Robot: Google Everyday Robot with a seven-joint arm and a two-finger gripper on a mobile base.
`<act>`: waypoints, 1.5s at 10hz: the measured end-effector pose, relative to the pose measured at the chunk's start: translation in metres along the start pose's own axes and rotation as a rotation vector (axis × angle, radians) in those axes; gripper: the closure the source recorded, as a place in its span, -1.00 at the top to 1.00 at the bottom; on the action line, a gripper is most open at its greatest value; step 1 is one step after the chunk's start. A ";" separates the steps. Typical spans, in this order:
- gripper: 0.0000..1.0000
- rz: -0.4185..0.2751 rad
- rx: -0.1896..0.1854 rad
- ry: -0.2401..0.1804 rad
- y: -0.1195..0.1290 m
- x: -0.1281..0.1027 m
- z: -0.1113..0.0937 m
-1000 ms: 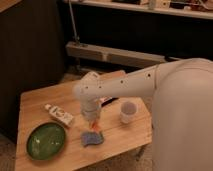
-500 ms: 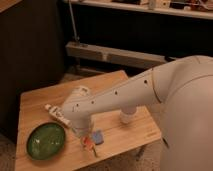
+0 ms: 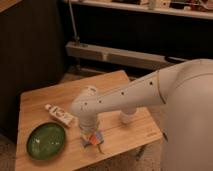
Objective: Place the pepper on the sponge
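Pepper [image 3: 88,134]: only a small orange-red patch shows, low against the gripper [image 3: 90,131] and over the near-left part of the sponge [image 3: 95,140]; its thin stem shows below the gripper, but its full outline is hidden. Whether it lies on the sponge or is clamped cannot be told, and it cannot be told if the gripper is apart or together. The sponge is a blue-grey pad with an uneven edge, lying near the front edge of the wooden table [image 3: 37,100], partly covered from above by the gripper. The white arm [image 3: 125,92] reaches in from the right, and its wrist turns straight down onto that spot. A round green plate [image 3: 46,141] sits to the left of the sponge, apart from it. A flat rectangular bar [image 3: 60,115] lies behind the plate. A white cup [image 3: 128,117] stands behind the arm, to the right. Against half a second ago: the wrist stands slightly further right, more squarely over the sponge, and less of the sponge is exposed. Plate, bar and cup are unchanged in position.
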 end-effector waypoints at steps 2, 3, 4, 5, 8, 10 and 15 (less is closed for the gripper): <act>-1.00 0.018 -0.023 -0.008 -0.015 0.000 0.008; -1.00 0.021 -0.037 -0.012 -0.015 0.001 0.011; -1.00 0.021 -0.049 -0.015 -0.014 0.001 0.014; -1.00 0.023 -0.066 -0.018 -0.012 0.002 0.018; -1.00 0.023 -0.077 -0.026 -0.010 0.001 0.026; -1.00 0.033 -0.073 -0.029 -0.012 -0.001 0.033; -0.53 0.047 -0.070 -0.026 -0.014 -0.003 0.044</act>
